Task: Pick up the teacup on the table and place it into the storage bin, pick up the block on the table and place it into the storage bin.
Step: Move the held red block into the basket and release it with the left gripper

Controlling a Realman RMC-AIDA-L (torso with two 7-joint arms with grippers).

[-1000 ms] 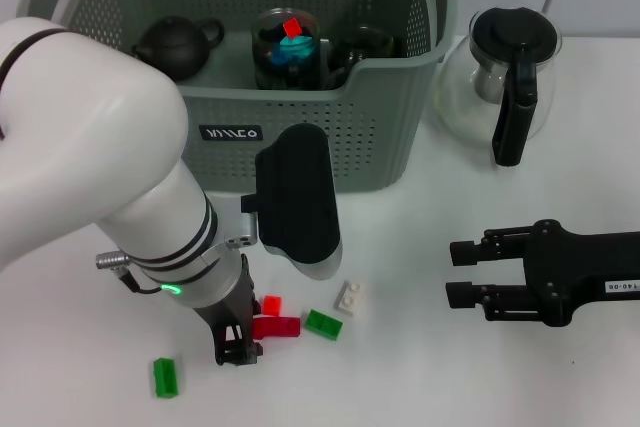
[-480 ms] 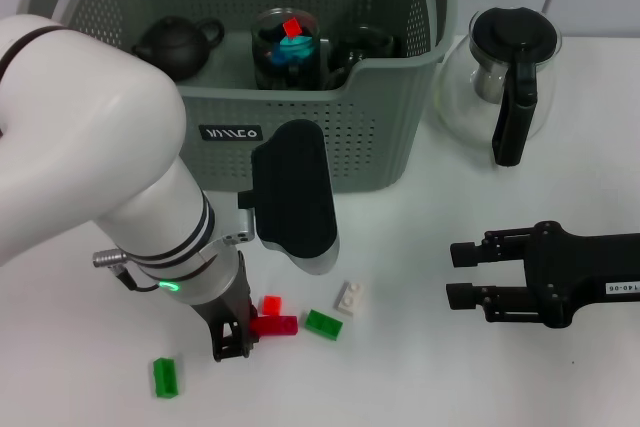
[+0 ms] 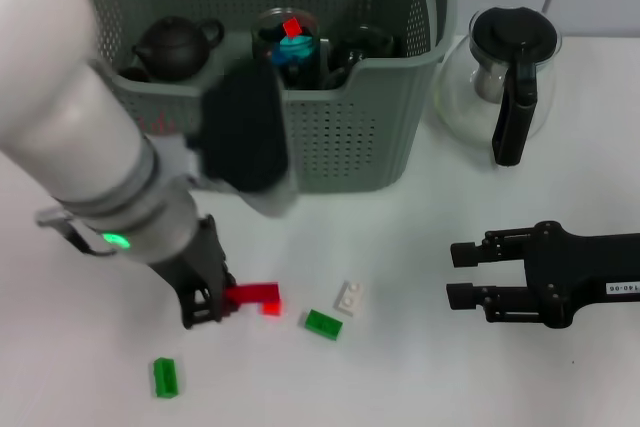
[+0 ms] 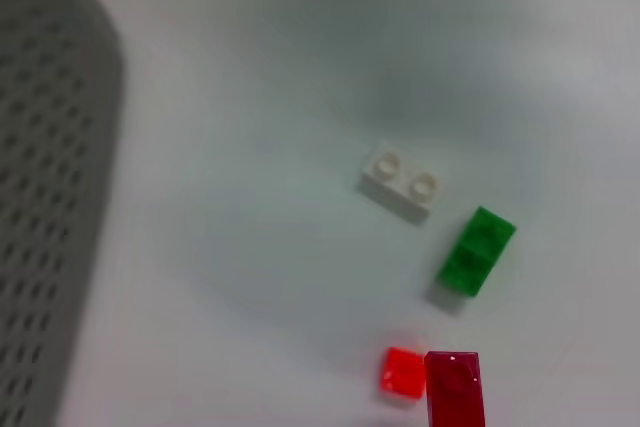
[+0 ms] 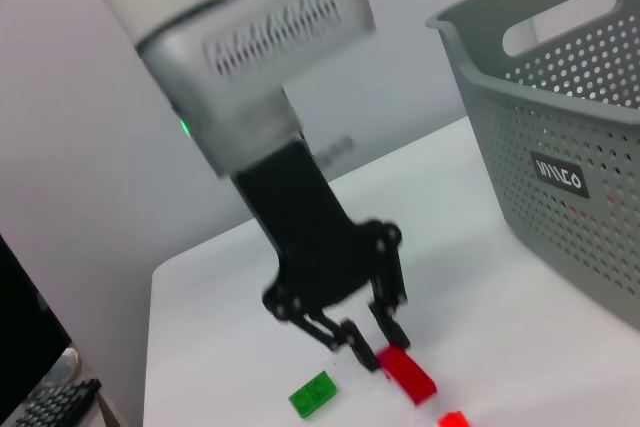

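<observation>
The left gripper (image 3: 215, 305) grips a dark red block (image 3: 251, 294), apparently lifted off the table (image 3: 420, 387). The arm hides part of the storage bin (image 3: 370, 117) behind. Right gripper (image 3: 462, 275) rests open, far right.

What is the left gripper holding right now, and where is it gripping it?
The left gripper holds the long red block by one end; the rest sticks out sideways. The right gripper holds nothing.

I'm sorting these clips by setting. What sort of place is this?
Probably a lab or test bench, not a home: a plain white table, toy blocks such as the red block in the left gripper, and a grey storage bin holding tea ware.
</observation>
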